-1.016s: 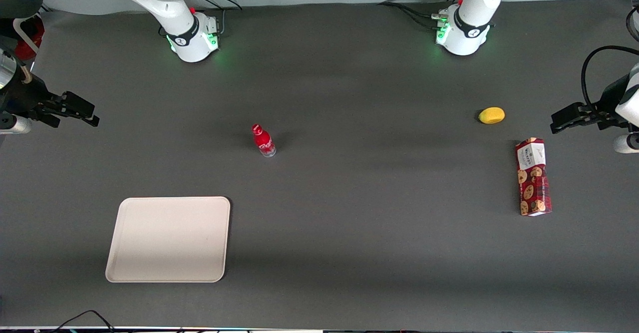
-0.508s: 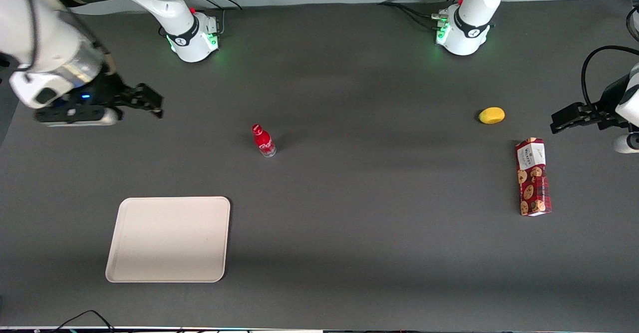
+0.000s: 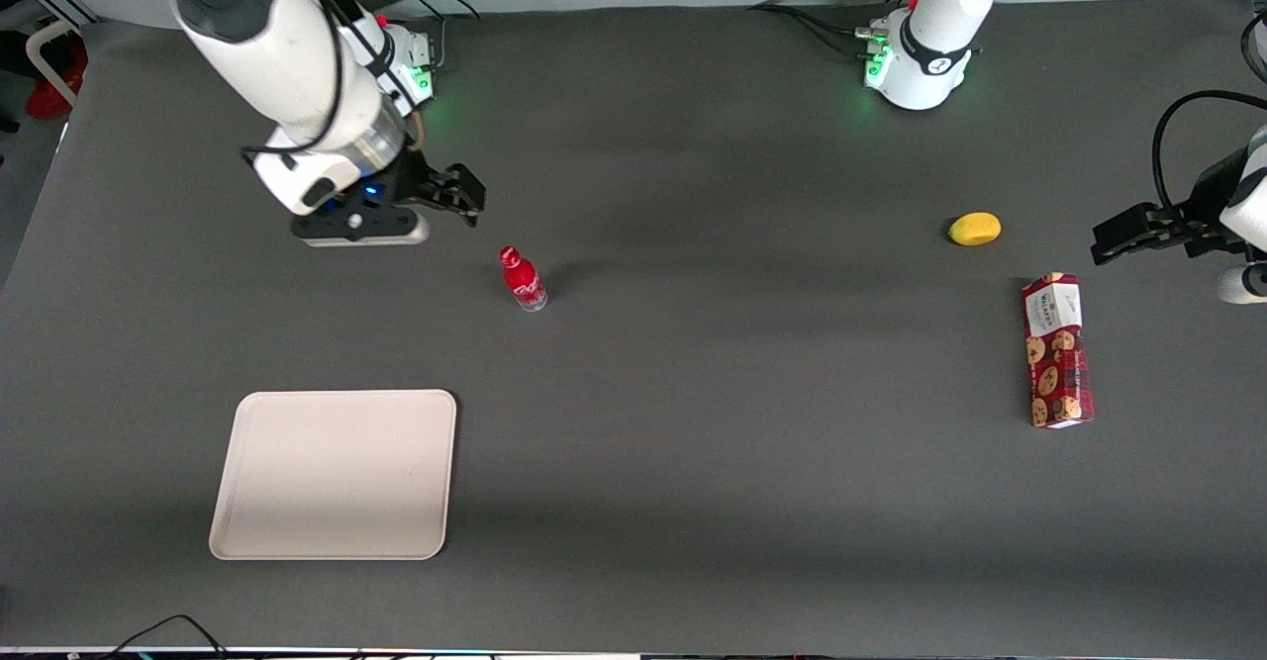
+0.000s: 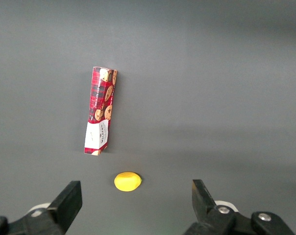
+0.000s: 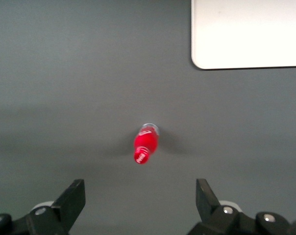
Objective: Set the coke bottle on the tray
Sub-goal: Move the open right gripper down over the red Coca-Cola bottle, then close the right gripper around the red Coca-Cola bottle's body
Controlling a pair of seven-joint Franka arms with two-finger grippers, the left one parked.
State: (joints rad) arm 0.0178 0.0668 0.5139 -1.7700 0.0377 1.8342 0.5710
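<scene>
Standing upright on the dark counter [image 3: 693, 442], the coke bottle [image 3: 522, 280] is keeping its long axis vertical, red cap uppermost and clear base on the surface. White script lettering is running along its red body, though the words are too small to read.

The right arm's gripper [image 3: 465, 197] is hovering above the counter just beside the bottle, a little farther from the front camera than the bottle and toward the working arm's end. Its jaws are spread wide and holding nothing. In the right wrist view the bottle [image 5: 145, 143] is showing between the two fingers [image 5: 72, 200], well clear of both, with plenty of gap on each side.

The tray [image 3: 335, 474] is lying flat, nearer the front camera than the bottle and well apart from it (one rounded corner of the tray [image 5: 246, 34] is also showing in the right wrist view).

Well away from the bottle, toward the parked arm's end, a red cookie box [image 3: 1057, 350] printed with cookie pictures is lying on its side; its white label is carrying writing too small to read. A yellow lemon-like fruit [image 3: 975, 229] is sitting near it.
</scene>
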